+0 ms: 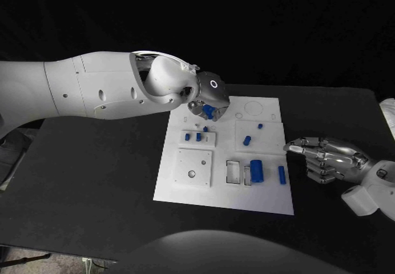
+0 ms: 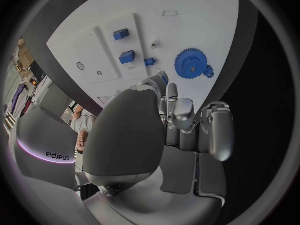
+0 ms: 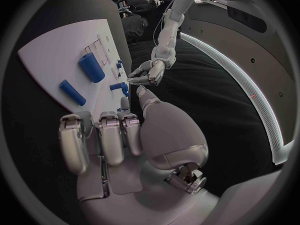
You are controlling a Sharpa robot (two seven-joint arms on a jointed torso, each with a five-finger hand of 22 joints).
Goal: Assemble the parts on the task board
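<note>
The white task board point(image 1: 271, 197) lies mid-table. My left hand point(image 1: 204, 98) hovers over its far left corner, fingertips point(image 2: 167, 91) drawn together with a sliver of a small blue part point(image 2: 164, 77) pinched between them. Just beyond the fingertips a blue gear point(image 2: 190, 64) lies flat on the board point(image 2: 200, 20). Two blue blocks point(image 1: 193, 137) stand in a small white plate, also seen as blue blocks point(image 2: 127, 57) from the wrist. A thick blue cylinder point(image 1: 257, 170) and a thin blue rod point(image 1: 281, 174) lie near the board's right side. My right hand point(image 1: 329, 160) hangs beside that edge, fingers loosely bent, holding nothing.
A square white plate with a hole point(image 1: 194, 168) and two narrow slots point(image 1: 233, 171) sit at the board's near side. Another blue piece point(image 1: 248, 140) and a small one point(image 1: 260, 126) lie farther back. Black table point(image 1: 99, 188) surrounds the board.
</note>
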